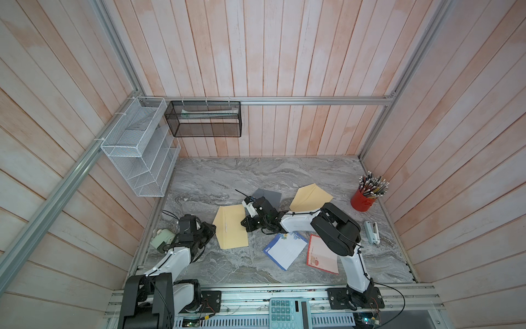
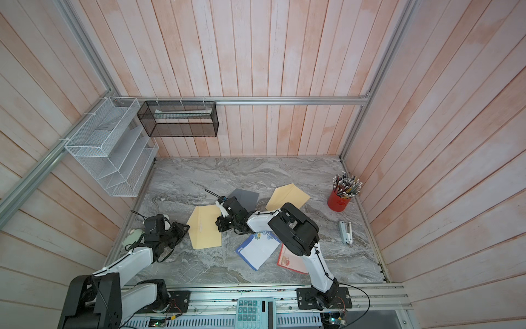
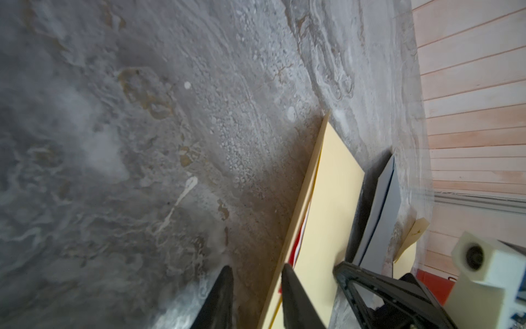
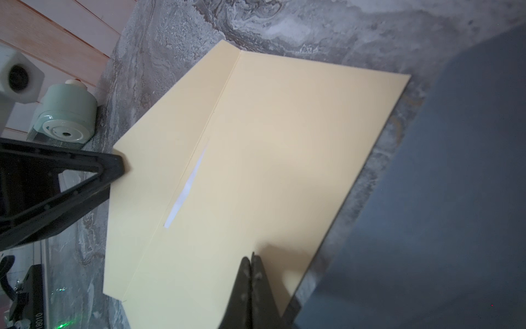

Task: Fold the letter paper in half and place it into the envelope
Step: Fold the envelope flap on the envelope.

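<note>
Envelope (image 1: 230, 226): manila, flat on the desk (image 1: 216, 182) at 9 o'clock of centre, flap unfolded toward 9 o'clock. Letter paper (image 4: 186, 188): only a narrow white sliver showing along the flap crease, the rest presumably inside the pocket; fold not checkable. Right hand (image 4: 252, 266): fingers fully together with nothing between them, tips pressing the envelope body near its 3 o'clock edge. Left hand (image 3: 256, 287): jaws partly apart at the flap's 9 o'clock edge, one finger over the flap, nothing clamped as far as visible. Elsewhere on the desk: second envelope (image 1: 310, 196) at 1 o'clock, grey sheet (image 1: 269, 196) at 12, blue-bordered sheet (image 1: 284, 249) at 5, red-bordered sheet (image 1: 323, 253) at 4, none in either hand. Step in hand, by judgement: start of closing the flap, paper already in. Next move, by judgement: grip the flap with the left hand and fold it over, body pinned by the right hand; light touch needed, to avoid skating the envelope across the smooth desk or creasing the flap.
</note>
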